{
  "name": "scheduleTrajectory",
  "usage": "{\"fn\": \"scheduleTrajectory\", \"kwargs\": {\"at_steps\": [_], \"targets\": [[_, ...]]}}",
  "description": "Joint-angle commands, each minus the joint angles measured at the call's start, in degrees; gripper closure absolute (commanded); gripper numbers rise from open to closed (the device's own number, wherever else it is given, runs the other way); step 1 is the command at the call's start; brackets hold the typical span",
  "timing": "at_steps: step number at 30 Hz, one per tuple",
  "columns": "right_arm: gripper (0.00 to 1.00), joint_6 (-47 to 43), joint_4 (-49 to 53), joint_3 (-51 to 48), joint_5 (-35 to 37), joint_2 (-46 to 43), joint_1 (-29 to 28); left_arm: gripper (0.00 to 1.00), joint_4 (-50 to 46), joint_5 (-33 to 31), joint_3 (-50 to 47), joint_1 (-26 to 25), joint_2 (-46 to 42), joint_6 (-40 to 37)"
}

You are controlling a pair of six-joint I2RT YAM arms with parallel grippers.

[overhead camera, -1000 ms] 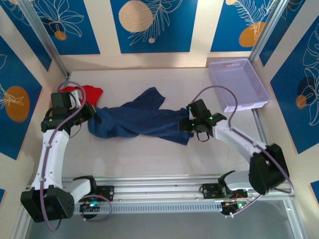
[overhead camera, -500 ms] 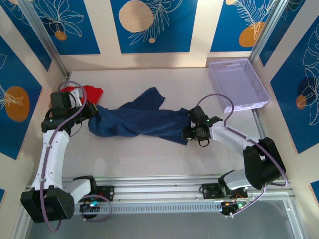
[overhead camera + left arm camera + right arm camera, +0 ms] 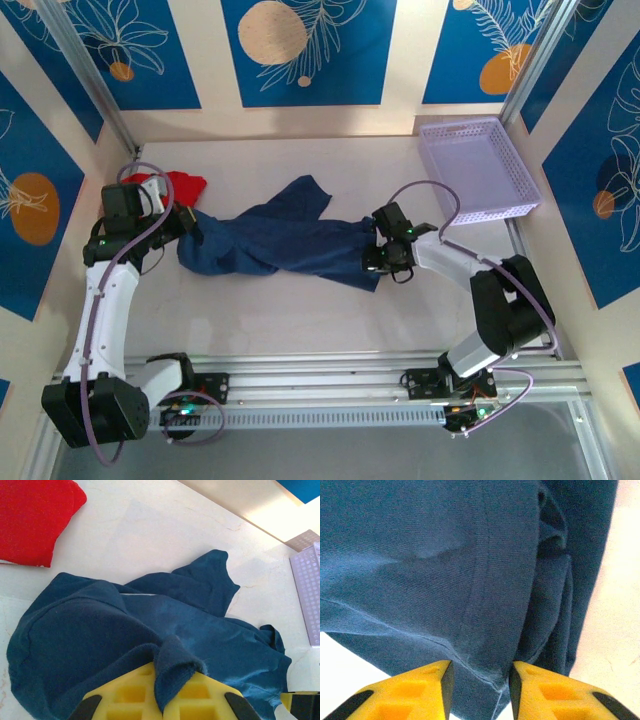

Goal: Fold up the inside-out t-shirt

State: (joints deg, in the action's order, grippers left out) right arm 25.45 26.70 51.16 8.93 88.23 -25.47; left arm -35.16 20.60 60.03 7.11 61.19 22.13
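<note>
T-shirt [image 3: 285, 240] pinched in left jaws; hem between parted right jaws.

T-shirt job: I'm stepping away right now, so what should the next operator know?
Grippers: the left gripper is shut on the t-shirt at its left end. The right gripper is open, fingers either side of a hem at the right end.
Things: the t-shirt lies bunched and twisted across the table, near the red garment.
Done: no fold yet.
Left: spread it flat, then fold.
</note>
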Motion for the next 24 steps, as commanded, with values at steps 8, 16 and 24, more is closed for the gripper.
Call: {"fn": "scheduleTrajectory", "kwargs": {"at_steps": [8,16,24], "targets": [[0.68,-0.76,-1.43,1.49,-2.42,2.24,0.25,1.00,0.66,1.54,-0.10,0.73,-0.57,-0.67],[0.80,-1.02,-1.77,1.88,-2.27,2.74,-0.18,1.00,0.72,1.63,-0.24,0.74,-0.55,-0.68],[0.85,-1.96,0.68,3.03,-1.11,-0.01,-0.63,1.00,0.71,1.81,-0.18,0.80,-0.46,-0.75]]}}
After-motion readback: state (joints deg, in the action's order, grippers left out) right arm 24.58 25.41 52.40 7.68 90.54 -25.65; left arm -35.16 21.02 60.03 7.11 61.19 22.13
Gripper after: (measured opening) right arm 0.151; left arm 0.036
